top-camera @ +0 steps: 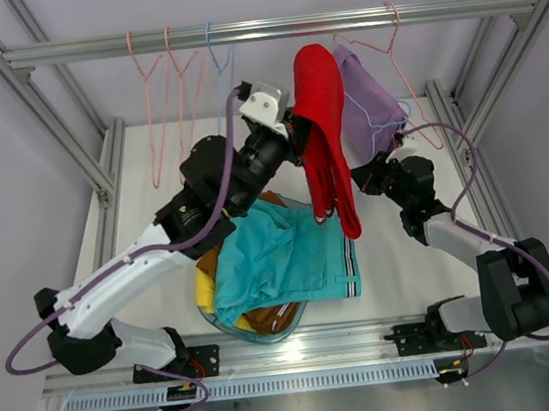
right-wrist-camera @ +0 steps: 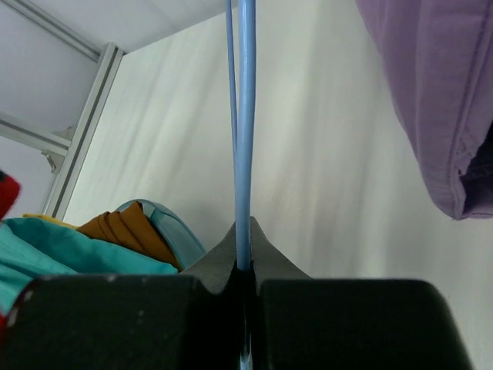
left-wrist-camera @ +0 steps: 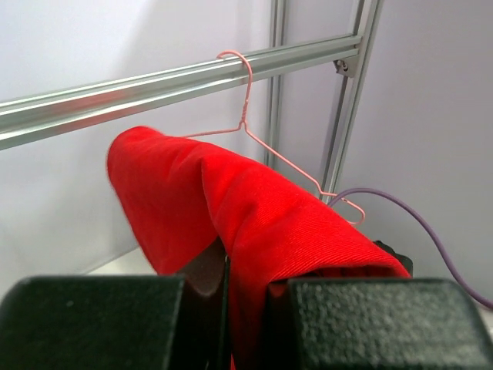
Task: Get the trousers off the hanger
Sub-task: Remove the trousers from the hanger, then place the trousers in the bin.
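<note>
The red trousers (top-camera: 320, 110) hang high in mid-air, one leg dangling over the pile. My left gripper (top-camera: 297, 127) is shut on a fold of them, the cloth pinched between its fingers in the left wrist view (left-wrist-camera: 246, 281). A pink hanger (left-wrist-camera: 246, 100) hooks the rail behind them. The lilac trousers (top-camera: 367, 104) hang on that pink wire hanger. My right gripper (top-camera: 378, 168) is shut on a blue hanger's wire (right-wrist-camera: 245, 154), below the lilac cloth (right-wrist-camera: 431, 100). Teal (top-camera: 281, 255), yellow (top-camera: 204, 284) and brown (top-camera: 273, 318) trousers lie piled.
The pile sits in a clear bowl (top-camera: 260, 335) at the table's near middle. Two empty pink hangers (top-camera: 151, 100) and an empty blue hanger (top-camera: 221, 72) hang at the left of the rail (top-camera: 273, 28). Frame posts stand at both sides.
</note>
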Motion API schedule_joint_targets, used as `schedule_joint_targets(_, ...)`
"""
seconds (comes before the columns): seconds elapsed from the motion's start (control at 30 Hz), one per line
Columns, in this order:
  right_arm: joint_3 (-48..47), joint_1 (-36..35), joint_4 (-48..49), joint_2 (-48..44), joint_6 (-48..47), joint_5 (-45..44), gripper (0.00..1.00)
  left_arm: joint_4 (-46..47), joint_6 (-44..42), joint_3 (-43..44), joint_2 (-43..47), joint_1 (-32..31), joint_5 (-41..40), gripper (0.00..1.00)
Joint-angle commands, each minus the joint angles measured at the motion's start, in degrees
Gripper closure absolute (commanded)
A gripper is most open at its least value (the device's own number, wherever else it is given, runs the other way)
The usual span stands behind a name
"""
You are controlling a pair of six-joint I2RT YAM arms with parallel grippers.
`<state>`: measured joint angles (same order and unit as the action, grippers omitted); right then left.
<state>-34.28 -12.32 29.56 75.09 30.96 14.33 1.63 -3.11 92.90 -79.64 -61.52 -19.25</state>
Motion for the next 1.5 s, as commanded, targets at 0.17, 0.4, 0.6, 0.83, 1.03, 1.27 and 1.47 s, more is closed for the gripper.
schedule_joint_targets(0.17, 1.3, -0.1, -1.9, -1.9, -2.0, -1.3, 1.00, 5.2, 1.9, -11.8, 20.2, -0.3, -1.6, 0.99)
schedule_joint_targets(0.4, 2.3, -0.2, -3.2, -3.0, -2.2, -1.7, 1.00, 0.0, 2.7, -15.6, 33.1, -0.9, -6.5, 0.99)
schedule_joint_targets(0.6, 4.0, -0.1, -3.8, -4.2, -2.2, -2.1, 1.00, -1.2, 2.6, -27.7, 47.3, -0.8, -9.9, 0.99)
schedule_joint_targets(0.83, 5.0, -0.2, -4.4, -4.4, -2.1, -1.9, 1.00, -9.2, 6.4, -36.3, 59.0, -0.8, -8.8, 1.00)
schedule_joint_targets(1.03, 5.7, 0.0, -4.0, -3.2, -2.7, -2.3, 1.00, -13.1, 7.2, -38.5, 62.6, -0.8, -6.6, 0.99)
schedule_joint_targets(1.27, 6.1, 0.4, -3.0, -1.6, -2.9, -2.7, 1.00, -13.3, 9.8, -43.3, 58.7, -0.8, 2.6, 0.99)
schedule_joint_targets(1.47, 6.4, 1.1, -2.2, -0.1, -2.7, -1.9, 1.00, -11.8, 11.9, -44.6, 51.3, -0.8, 10.2, 0.96)
